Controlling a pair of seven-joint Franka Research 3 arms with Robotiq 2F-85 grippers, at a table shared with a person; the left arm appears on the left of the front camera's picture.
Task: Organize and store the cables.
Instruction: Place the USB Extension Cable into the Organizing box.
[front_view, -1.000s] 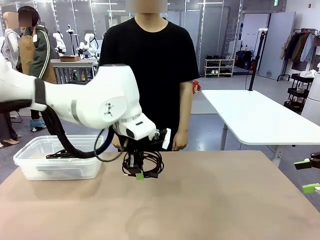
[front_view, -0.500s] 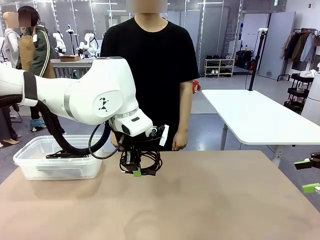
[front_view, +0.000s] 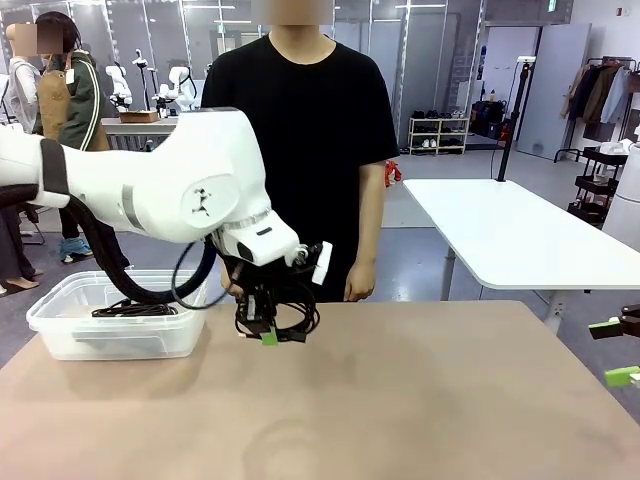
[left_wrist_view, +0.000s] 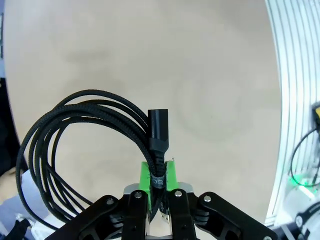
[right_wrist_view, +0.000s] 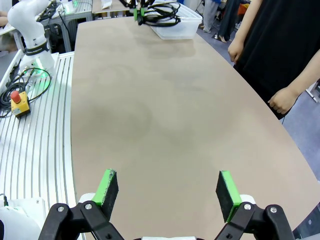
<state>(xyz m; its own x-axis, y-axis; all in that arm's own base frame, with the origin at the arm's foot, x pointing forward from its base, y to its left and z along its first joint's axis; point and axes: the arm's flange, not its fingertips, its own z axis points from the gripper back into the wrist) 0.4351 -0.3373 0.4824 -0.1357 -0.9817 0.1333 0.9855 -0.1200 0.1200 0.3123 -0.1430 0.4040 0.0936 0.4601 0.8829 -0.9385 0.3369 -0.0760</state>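
1. Left gripper (front_view: 268, 334) is clamped tight on a coiled black cable (front_view: 283, 316), held clear above the table (front_view: 420, 400), near the far edge in front of the person (front_view: 300, 130).
2. Left wrist view: green pads (left_wrist_view: 145, 171) pinch the cord bundle just below a black plug end (left_wrist_view: 158, 125); the loops of the cable (left_wrist_view: 65, 145) hang out to one side of the jaws, above bare tabletop.
3. Clear plastic bin (front_view: 60, 325) sits at the table's left end, beside the left gripper; more cables (front_view: 135, 308) lie inside it as a dark bundle.
4. Right gripper (right_wrist_view: 167, 192) is spread wide with nothing between its fingers, hovering over the table's right end; its green fingertips (front_view: 604, 325) show at the right edge of the front view.
5. Person's hands (front_view: 358, 286) hang at the far table edge, apart from both grippers.
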